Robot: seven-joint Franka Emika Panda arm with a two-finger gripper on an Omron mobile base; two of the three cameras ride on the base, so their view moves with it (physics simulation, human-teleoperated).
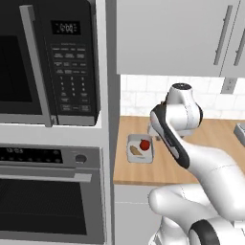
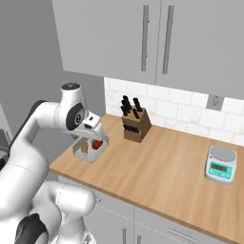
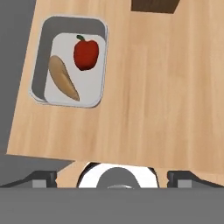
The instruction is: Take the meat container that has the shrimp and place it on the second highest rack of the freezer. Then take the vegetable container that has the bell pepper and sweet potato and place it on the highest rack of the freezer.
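- We see the vegetable container sitting on the wooden table, close to the table's left edge.
- Inside it, the bell pepper lies just beside the sweet potato.
- Our claw hovers above the table, off to the container's side, fingers spread wide and holding nothing.
- Beyond the container stands the knife block, well apart from the scale.
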